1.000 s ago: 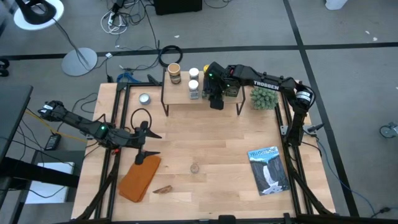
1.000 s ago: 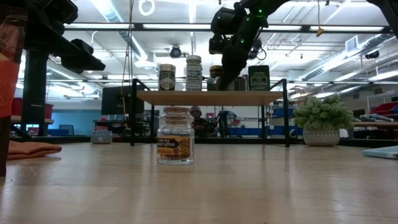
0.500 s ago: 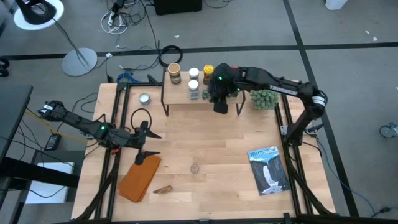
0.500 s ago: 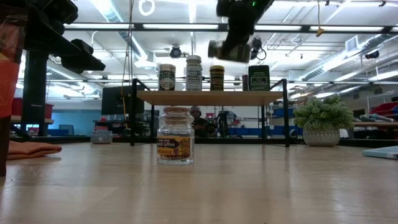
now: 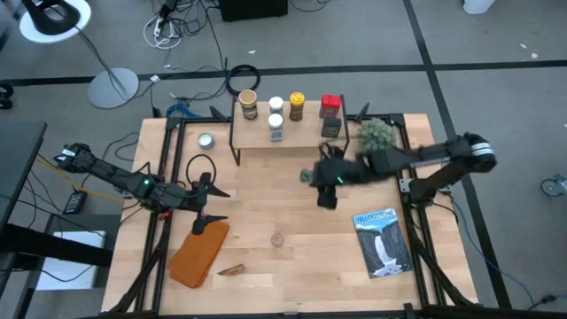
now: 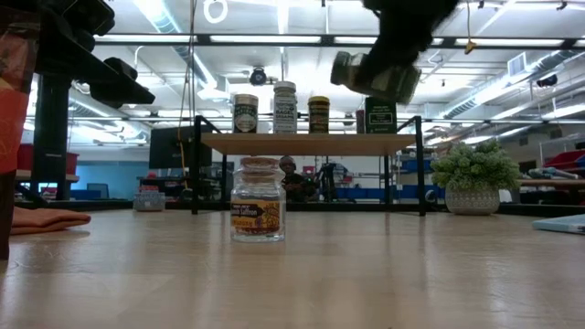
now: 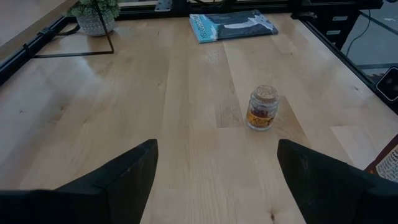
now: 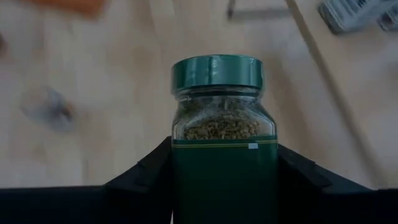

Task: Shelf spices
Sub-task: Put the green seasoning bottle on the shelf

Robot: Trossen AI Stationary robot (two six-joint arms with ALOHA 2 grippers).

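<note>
Logging a green-lidded spice jar (image 8: 222,134) clamped between the fingers of my right gripper (image 5: 324,176), held in the air over the table in front of the shelf (image 5: 288,135). Its dark green label carries a thin gold line; I can read no words on it. Dried green flakes show through the glass above the label.

On the shelf's wooden top I count: a tan-topped jar (image 5: 249,104), two white-topped jars (image 5: 275,106) and (image 5: 276,127), a yellow-topped jar (image 5: 296,105), and a red-topped tin (image 5: 330,105) with a dark tin (image 5: 330,128) just in front of it. Labels on these are too small to read. Bare board remains between the white jars and the tins.

One cork-topped glass jar (image 7: 262,108) stands alone, upright, near the table's middle, with an orange-and-yellow label; its print is not legible to me. Open wood lies all around it.

My left gripper (image 5: 203,202) waits at the table's left side, fingers spread wide and holding nothing.

Other items: a booklet (image 5: 382,242) headed "YELLOWSTONE" near the right edge; a spiky green plant ball (image 5: 376,136) just beside the shelf's right end; a round silver tin (image 5: 206,140) left of the shelf; an orange cloth (image 5: 198,252) at the front left corner.
</note>
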